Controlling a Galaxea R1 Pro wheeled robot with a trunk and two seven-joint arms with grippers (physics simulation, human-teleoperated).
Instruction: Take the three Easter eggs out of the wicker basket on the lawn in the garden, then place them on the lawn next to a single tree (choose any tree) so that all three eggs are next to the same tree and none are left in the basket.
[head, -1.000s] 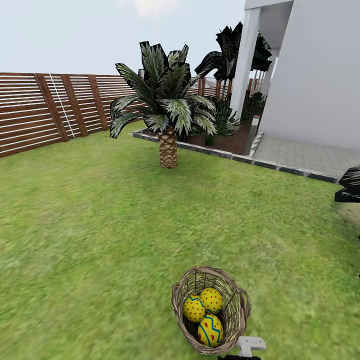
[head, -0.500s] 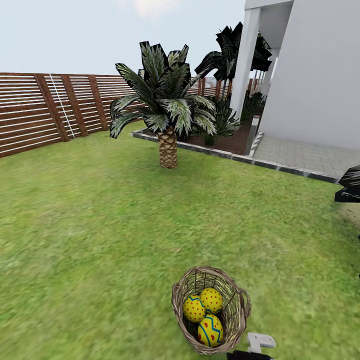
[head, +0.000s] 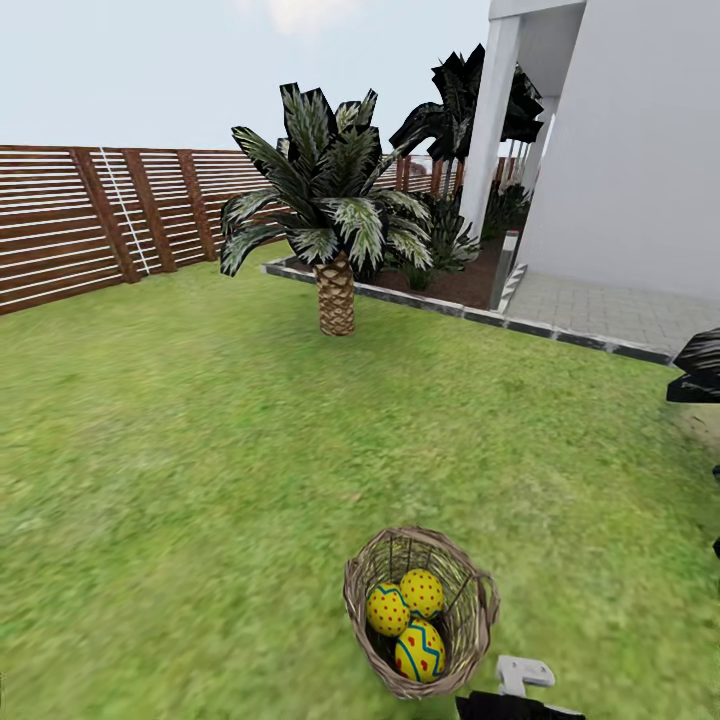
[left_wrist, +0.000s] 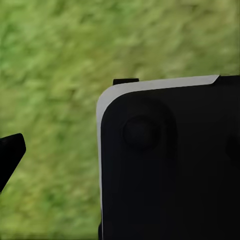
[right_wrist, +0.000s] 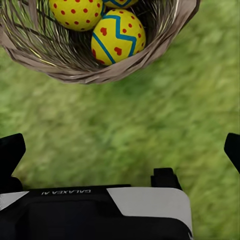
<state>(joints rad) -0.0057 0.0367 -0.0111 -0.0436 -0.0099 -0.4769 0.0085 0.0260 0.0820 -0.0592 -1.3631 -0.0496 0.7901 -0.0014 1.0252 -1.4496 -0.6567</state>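
In the head view the wicker basket (head: 420, 610) stood on the lawn (head: 200, 480) in the lower middle of the frame, and all three Easter eggs (head: 418, 620) lay inside it, close together. So no egg was out yet; I judge the step in hand was the approach for the first pick.

The right gripper (right_wrist: 122, 150) hung just beside the basket, at the lower edge of the head view. In the right wrist view its two fingers were wide apart and held nothing, with the basket rim and a zigzag-striped egg (right_wrist: 118, 36) ahead of them.

In the left wrist view the left gripper (left_wrist: 10, 155) hung over bare grass; whether it was spread or closed I could not tell.

A short palm (head: 335, 230) stood in the upper middle, before the wooden fence (head: 90, 215).

The next move probably called for bringing the right gripper over the rim and down around one egg, without pushing the light basket over.
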